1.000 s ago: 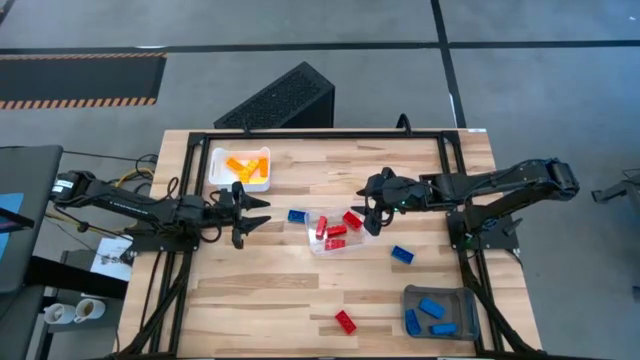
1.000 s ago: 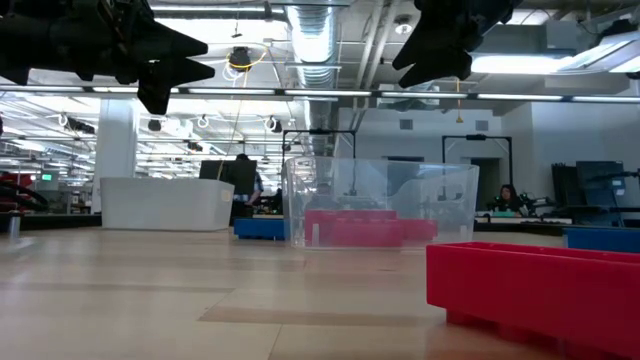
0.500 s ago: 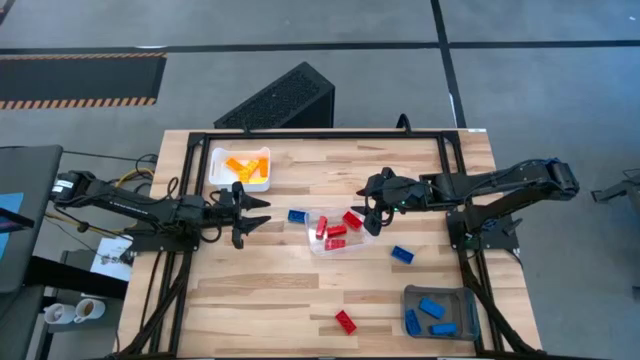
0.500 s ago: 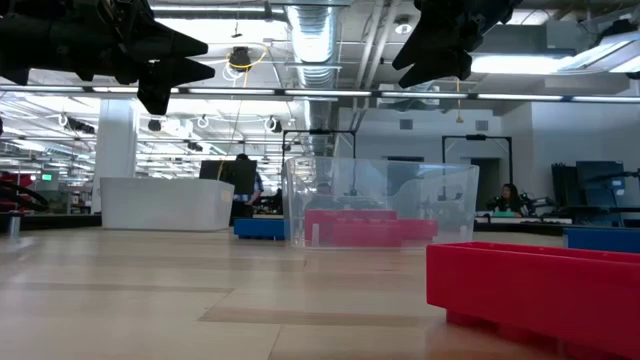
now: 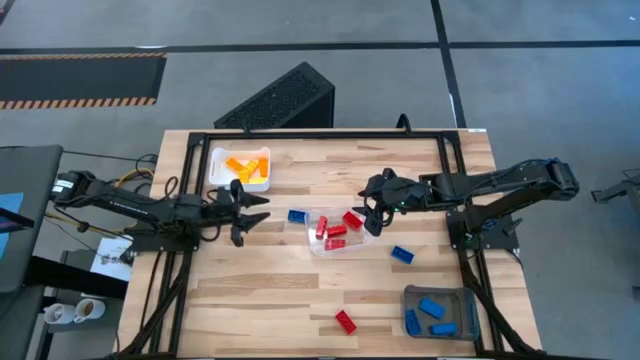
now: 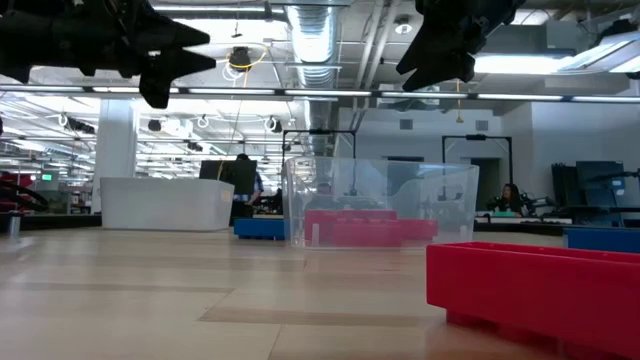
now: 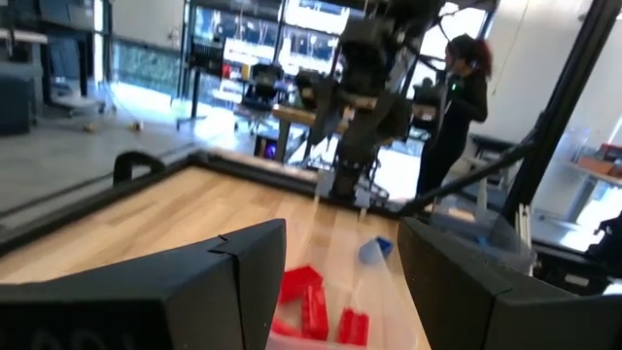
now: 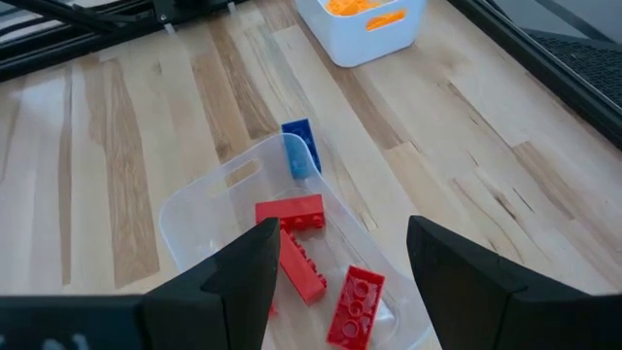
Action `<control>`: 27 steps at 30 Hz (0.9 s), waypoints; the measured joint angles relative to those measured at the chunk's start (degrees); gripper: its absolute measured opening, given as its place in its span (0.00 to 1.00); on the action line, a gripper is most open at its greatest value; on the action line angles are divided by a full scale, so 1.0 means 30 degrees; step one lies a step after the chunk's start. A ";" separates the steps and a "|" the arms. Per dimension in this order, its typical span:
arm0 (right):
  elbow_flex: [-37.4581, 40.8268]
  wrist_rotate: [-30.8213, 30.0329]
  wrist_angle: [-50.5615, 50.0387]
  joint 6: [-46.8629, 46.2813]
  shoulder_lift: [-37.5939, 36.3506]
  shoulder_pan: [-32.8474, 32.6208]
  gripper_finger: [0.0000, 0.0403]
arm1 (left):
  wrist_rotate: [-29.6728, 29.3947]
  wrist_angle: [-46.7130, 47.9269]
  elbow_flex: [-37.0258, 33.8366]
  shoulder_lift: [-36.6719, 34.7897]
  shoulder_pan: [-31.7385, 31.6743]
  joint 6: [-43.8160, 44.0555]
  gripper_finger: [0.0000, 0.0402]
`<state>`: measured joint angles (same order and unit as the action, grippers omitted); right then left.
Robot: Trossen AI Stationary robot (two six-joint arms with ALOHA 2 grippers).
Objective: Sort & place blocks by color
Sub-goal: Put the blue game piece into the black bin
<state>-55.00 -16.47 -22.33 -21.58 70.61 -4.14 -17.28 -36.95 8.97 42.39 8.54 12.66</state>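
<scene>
Red blocks (image 5: 335,230) lie in a clear tray (image 5: 318,245) at the table's middle; they also show in the right wrist view (image 8: 292,212). Orange blocks (image 5: 245,163) fill a white tray (image 5: 218,170), and blue blocks (image 5: 432,307) lie in a grey tray (image 5: 412,294). Loose on the wood are a blue block (image 5: 297,215), another blue block (image 5: 402,254) and a red block (image 5: 345,321). My left gripper (image 5: 252,211) hangs open left of the clear tray. My right gripper (image 5: 371,216) hangs open above that tray's right end (image 8: 340,233).
The table's black frame (image 5: 320,134) runs along its edges. Bare wood lies at the near left (image 5: 250,300). In the left wrist view a person (image 7: 457,97) stands in the room beyond the table. The near red block (image 6: 530,290) looms large in the low view.
My left gripper has risen slightly; the blocks and trays lie as before.
</scene>
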 joint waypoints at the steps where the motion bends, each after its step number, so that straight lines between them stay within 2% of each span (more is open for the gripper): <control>1: 0.0000 0.0000 -0.0007 0.0005 0.0000 0.0005 0.62 | 0.0000 -0.0255 0.0000 0.0000 0.0000 -0.0135 0.45; 9: 0.0000 -0.0007 -0.0480 0.0051 0.0000 0.0015 0.62 | 0.0059 -0.1031 0.0007 0.0000 0.0000 -0.0986 0.45; 14: 0.0000 -0.0015 -0.0357 -0.0017 0.0000 0.0015 0.62 | 0.0421 -0.0311 0.0007 0.0441 0.0029 -0.0261 0.45; 22: 0.0000 -0.0063 -0.0573 -0.0321 -0.0007 -0.0340 0.62 | 0.0738 -0.1513 0.0015 0.1838 0.0027 0.0586 0.45; 27: 0.0000 -0.0065 -0.1422 -0.0399 -0.0007 -0.1039 0.62 | 0.1735 -0.2268 0.0015 0.2394 0.0029 0.1317 0.45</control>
<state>-55.00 -16.66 -26.59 -22.78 70.59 -7.26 -12.07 -43.76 9.02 49.57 8.62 16.61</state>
